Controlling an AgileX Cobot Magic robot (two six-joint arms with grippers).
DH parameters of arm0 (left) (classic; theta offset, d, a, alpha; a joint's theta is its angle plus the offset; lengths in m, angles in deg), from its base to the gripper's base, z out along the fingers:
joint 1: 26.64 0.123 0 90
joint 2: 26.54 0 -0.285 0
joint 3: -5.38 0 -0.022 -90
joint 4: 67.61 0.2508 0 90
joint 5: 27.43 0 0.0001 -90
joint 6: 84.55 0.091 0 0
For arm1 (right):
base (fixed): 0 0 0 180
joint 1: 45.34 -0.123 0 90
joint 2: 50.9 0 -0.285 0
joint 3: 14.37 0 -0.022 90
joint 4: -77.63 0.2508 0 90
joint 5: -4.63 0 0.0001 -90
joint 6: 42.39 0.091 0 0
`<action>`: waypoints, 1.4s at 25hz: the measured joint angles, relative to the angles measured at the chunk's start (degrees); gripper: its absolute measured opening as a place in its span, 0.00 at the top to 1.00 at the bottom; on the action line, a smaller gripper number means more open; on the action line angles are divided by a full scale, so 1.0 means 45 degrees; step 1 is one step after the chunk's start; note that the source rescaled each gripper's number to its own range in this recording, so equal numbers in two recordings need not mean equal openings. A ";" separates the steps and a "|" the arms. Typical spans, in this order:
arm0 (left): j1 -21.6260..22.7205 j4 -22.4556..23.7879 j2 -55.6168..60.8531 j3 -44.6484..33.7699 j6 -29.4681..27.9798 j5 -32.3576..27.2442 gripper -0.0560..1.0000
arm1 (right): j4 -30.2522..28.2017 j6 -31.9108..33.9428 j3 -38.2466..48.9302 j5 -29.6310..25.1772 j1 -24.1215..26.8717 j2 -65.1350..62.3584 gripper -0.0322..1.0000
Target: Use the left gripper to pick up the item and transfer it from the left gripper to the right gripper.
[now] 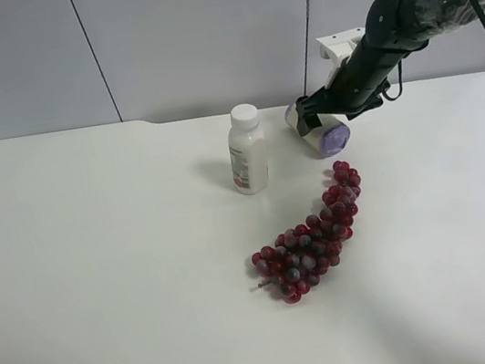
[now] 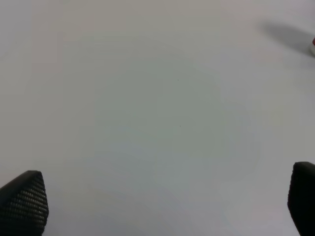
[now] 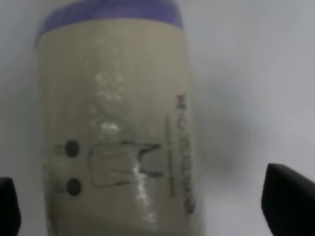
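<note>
The item, a cream canister (image 1: 326, 138) with a purple lid, lies tilted on the white table (image 1: 98, 260) at the back right. In the right wrist view the canister (image 3: 113, 128) fills the frame, with its printed label showing. My right gripper (image 1: 311, 122) is on the arm with the white bracket at the exterior high view's right. It (image 3: 157, 206) straddles the canister with jaws open, and a gap shows on each side. My left gripper (image 2: 167, 201) is open and empty over bare table. It is out of the exterior high view.
A slim white bottle (image 1: 247, 150) with a white cap stands upright just left of the canister. A bunch of red grapes (image 1: 313, 234) lies in front of the canister, running diagonally towards the table's middle.
</note>
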 joint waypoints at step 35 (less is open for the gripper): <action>0.0000 0.0000 0.0000 0.0000 0.0000 0.0000 0.00 | -0.0997 0.0816 0.0000 -0.7878 0.0000 -0.6559 0.01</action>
